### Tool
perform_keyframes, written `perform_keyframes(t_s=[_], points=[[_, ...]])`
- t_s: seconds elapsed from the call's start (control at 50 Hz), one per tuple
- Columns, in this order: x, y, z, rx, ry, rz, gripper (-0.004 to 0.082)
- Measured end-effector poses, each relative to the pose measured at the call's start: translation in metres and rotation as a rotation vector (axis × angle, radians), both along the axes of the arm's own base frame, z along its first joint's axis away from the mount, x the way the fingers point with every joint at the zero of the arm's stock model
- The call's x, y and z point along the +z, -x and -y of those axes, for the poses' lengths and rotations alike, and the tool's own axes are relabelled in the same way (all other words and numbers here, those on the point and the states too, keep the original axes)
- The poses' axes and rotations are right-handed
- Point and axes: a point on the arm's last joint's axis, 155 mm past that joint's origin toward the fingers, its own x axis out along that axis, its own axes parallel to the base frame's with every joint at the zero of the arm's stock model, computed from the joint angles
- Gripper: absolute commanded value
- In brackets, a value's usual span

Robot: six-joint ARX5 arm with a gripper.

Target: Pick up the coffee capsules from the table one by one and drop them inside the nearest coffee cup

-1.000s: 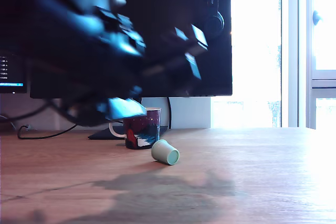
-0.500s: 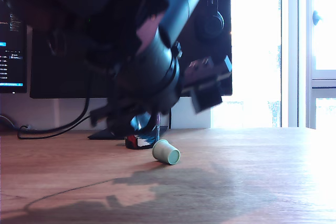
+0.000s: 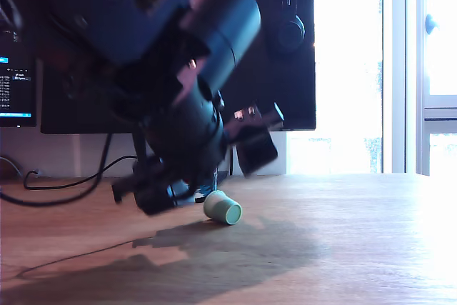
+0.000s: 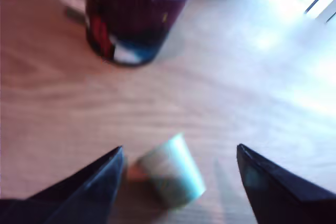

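A pale mint green coffee capsule [image 4: 170, 174] lies on its side on the wooden table [image 4: 252, 93], between the spread dark fingers of my gripper [image 4: 179, 158], which is open and low over it. The capsule does not look gripped. The dark maroon coffee cup [image 4: 134, 11] with a white handle stands just beyond the capsule. In the exterior view the capsule [image 3: 223, 208] lies on the table [image 3: 343, 241] beside my blurred dark arm [image 3: 186, 112], which hides the cup.
A large dark monitor [image 3: 285, 69] stands behind the arm, with a second screen [image 3: 16, 83] at the exterior view's left. Black cables [image 3: 64, 183] trail on the table there. A bright window [image 3: 385, 69] fills the exterior view's right.
My arm has swung down and toward the capsule, ending low over the table. The cup, visible a second ago, is now hidden behind the arm. The capsule has shifted slightly.
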Motion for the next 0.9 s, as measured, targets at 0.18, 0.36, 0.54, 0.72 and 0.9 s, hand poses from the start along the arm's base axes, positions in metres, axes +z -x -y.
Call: perform_keyframes(t_s=[0.18,0.36,0.54,0.72,0.9], points=[[-0.007,-0.004,0.009,-0.01,-0.019,-0.024,0.0616],[-0.009,-0.011,0.017,-0.02,-0.019,-0.05,0.0542],[-0.021,-0.013,0.006,0.009,-0.041,-0.087,0.0473],[-0.023,-0.016,0.004,0.003,-0.033,-0.11,0.0384],[-0.026,-0.016,0.004,-0.006,-0.033,-0.13,0.0207]])
